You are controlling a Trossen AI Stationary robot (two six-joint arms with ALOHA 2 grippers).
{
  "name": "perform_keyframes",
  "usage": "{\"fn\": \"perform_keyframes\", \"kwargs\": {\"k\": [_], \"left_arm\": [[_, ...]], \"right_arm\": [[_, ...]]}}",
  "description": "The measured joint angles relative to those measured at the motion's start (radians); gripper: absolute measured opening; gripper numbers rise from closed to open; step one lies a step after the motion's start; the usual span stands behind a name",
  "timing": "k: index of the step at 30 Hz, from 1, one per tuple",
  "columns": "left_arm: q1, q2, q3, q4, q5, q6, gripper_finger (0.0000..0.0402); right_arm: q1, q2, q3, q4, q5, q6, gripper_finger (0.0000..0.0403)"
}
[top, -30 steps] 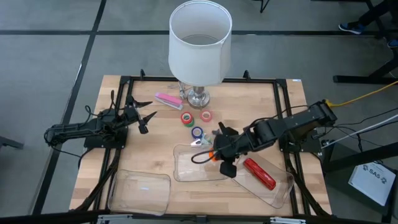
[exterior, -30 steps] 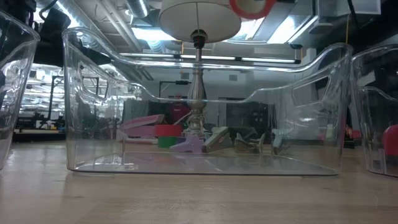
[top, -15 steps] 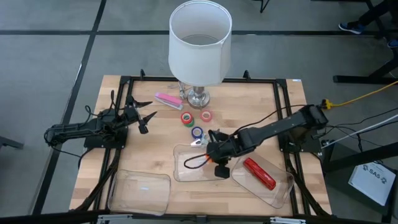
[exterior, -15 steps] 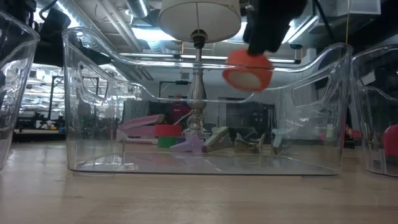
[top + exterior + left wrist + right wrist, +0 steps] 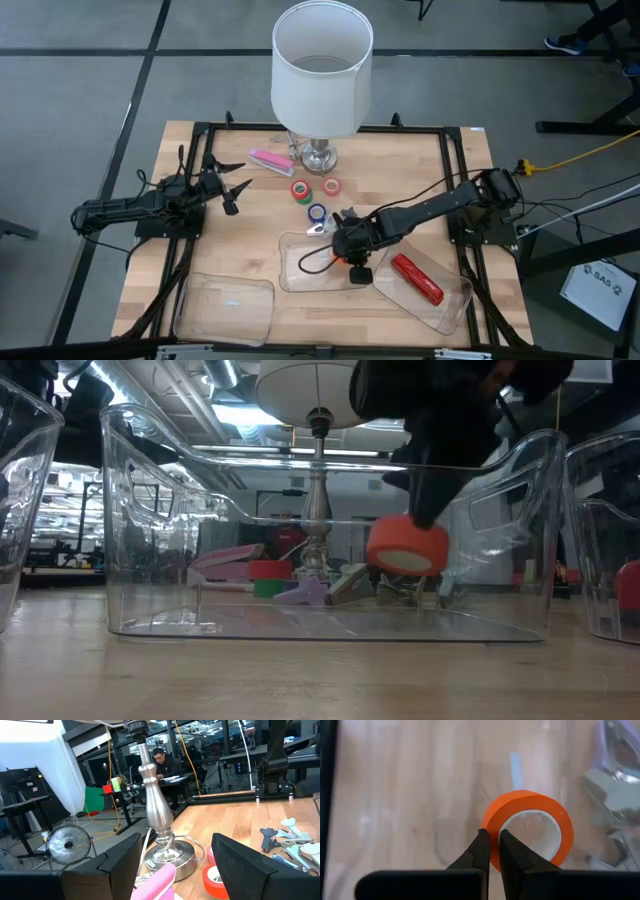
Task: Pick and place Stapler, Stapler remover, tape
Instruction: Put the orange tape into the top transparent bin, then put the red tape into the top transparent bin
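My right gripper is shut on an orange roll of tape, low inside the middle clear bin. On the table beyond lie more tape rolls: red, green, pink and blue. The stapler removers lie by the bin's far edge. A pink stapler lies near the lamp, and a red stapler lies in the right bin. My left gripper waits open at the table's left. My right gripper pinches the orange roll's ring wall, one finger inside the hole and the other finger outside. It comes steeply from above. The roll hangs tilted below the fingers, clear of the bin's floor.
A tall lamp with a white shade stands at the far middle; its metal base shows close in the left wrist view. A third clear bin sits near left. Black frame rails border the table.
My right gripper has come down with the orange tape roll, from above the middle bin's rim to low inside the bin, rolling its wrist and tipping more steeply downward. It has stayed shut on the roll.
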Motion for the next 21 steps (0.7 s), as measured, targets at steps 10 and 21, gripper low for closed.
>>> {"fn": "perform_keyframes", "kwargs": {"k": [10,21], "left_arm": [[0.0,0.0,0.0,0.0,0.0,0.0,0.0239],[0.0,0.0,0.0,0.0,0.0,0.0,0.0239]], "right_arm": [[-0.012,0.0,-0.03,0.032,0.009,-0.029,0.0069],[-0.067,0.0,-0.005,0.046,-0.013,0.025,0.0139]]}}
